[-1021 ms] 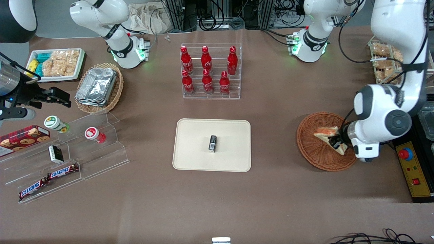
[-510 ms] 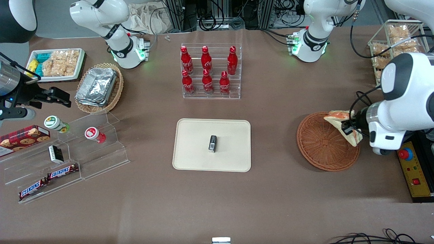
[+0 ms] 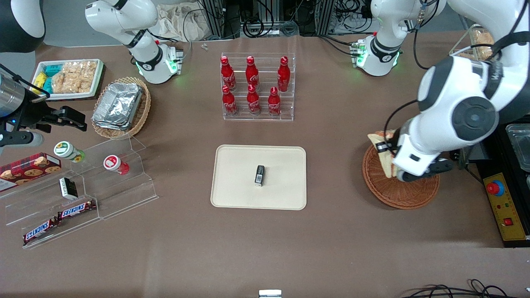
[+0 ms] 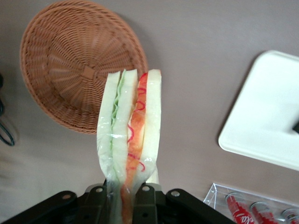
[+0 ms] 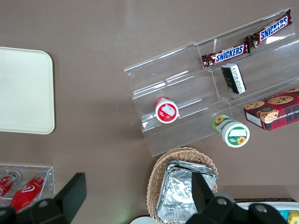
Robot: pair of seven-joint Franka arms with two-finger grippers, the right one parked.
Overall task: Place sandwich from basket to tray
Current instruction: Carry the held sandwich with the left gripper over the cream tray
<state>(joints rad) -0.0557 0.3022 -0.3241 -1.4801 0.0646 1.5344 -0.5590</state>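
One sandwich [image 4: 129,135], clamped at its base in the gripper [image 4: 122,198], held aloft above the basket [image 3: 397,193] edge nearest the tray [image 3: 236,182] on the counter [image 3: 265,248].

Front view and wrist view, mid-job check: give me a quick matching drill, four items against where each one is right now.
Items:
1. sandwich
2. basket
3. tray
4. small black packet

States:
A. lying on the tray
B. on the table with nothing in it
C. clamped in the left end effector, lifted over the basket's rim
D. flat on the table, nearer the front camera than the bottle rack

Pairs: 1-C, 2-B, 3-D, 4-A
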